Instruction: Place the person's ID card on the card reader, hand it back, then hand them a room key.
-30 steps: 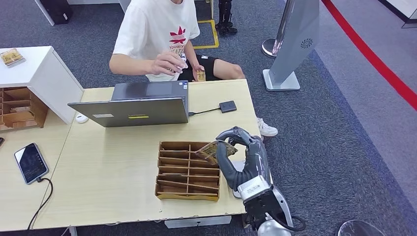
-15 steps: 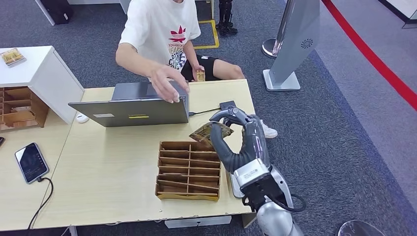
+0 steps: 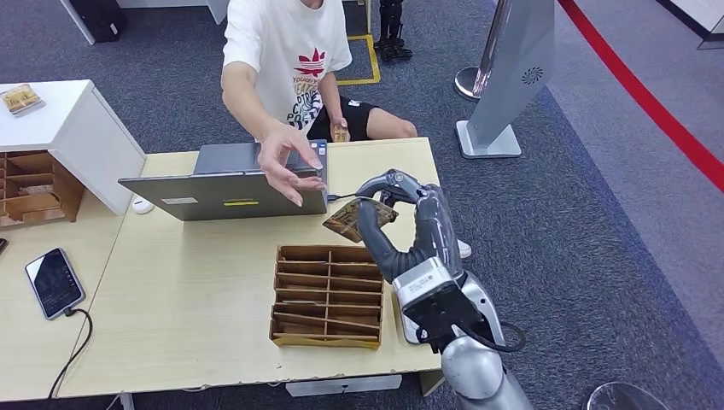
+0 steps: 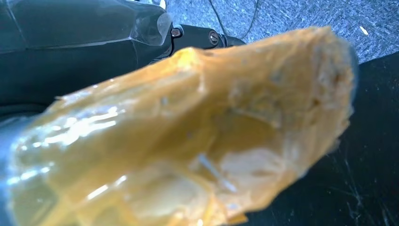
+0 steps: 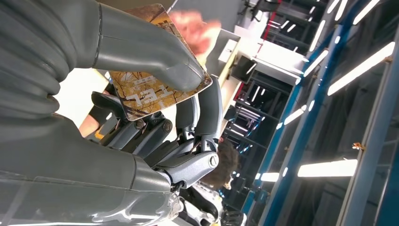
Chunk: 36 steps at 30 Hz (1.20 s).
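Head view: the person's hand (image 3: 290,162) now reaches over the laptop (image 3: 230,192) while my right hand (image 3: 397,222), just right of that laptop, has lifted the pinched room key (image 3: 348,220) clear of the wooden tray (image 3: 324,299), so handover is close.

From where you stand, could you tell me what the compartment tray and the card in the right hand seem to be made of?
Compartment tray: probably thin plywood or cardboard, matte brown slotted dividers. Card in the right hand: likely glossy printed plastic, thin, stiff, gold-brown pattern.
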Motion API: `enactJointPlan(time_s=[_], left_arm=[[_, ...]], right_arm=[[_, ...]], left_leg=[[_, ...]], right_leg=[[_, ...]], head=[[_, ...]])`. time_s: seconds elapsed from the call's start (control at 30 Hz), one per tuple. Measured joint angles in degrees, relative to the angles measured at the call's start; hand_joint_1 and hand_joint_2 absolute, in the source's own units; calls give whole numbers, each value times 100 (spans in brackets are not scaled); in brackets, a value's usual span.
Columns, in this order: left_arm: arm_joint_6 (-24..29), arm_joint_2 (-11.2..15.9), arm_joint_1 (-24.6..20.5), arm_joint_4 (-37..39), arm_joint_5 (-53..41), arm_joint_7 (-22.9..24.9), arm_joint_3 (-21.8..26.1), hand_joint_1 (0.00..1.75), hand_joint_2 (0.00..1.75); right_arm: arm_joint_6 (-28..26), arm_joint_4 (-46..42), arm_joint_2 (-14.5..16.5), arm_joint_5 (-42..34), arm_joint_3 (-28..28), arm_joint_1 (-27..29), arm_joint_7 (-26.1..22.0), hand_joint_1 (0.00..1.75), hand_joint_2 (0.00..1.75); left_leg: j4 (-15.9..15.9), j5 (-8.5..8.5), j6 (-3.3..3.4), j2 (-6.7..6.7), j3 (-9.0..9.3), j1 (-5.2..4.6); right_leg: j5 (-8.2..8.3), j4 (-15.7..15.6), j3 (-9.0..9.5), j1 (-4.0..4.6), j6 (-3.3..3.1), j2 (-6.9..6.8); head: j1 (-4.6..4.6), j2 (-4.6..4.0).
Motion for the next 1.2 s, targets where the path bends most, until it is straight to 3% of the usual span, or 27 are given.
enactJointPlan(time_s=[0.6,0.97,1.0,1.1,1.13,1.2], left_arm=[[-535,0,-253,-61,-612,279,-354,0,0],[-633,0,-317,-97,-736,320,-420,0,0],[-633,0,-319,-98,-741,320,-420,0,0],[-633,0,-324,-99,-768,320,-419,0,0],[-633,-1,-325,-99,-786,320,-418,0,0],[-630,-2,-326,-99,-833,319,-418,0,0]], right_arm=[[460,1740,438,573,-8,-1941,1024,175,175],[530,2501,733,744,-8,-2322,1125,175,175],[541,2526,748,750,-8,-2330,1125,160,175],[590,2588,790,758,-4,-2333,1118,31,175],[629,2605,801,742,1,-2333,1115,3,131],[736,2636,814,688,26,-2333,1114,0,44]], left_leg=[[1,6,-4,0,0,1],[1,6,-4,-2,-2,1],[1,6,-4,-2,-2,1],[1,6,-4,-2,-2,1],[1,6,-4,-2,-2,1],[1,6,-4,-1,-1,1]], right_leg=[[6,4,-1,0,-7,0],[5,5,-2,1,-7,-1],[5,5,-2,1,-7,-1],[5,4,-2,1,-7,-1],[5,4,-2,1,-7,-1],[5,4,-2,1,-7,0]], head=[[1,0],[1,0],[1,0],[1,0],[1,0],[1,0]])
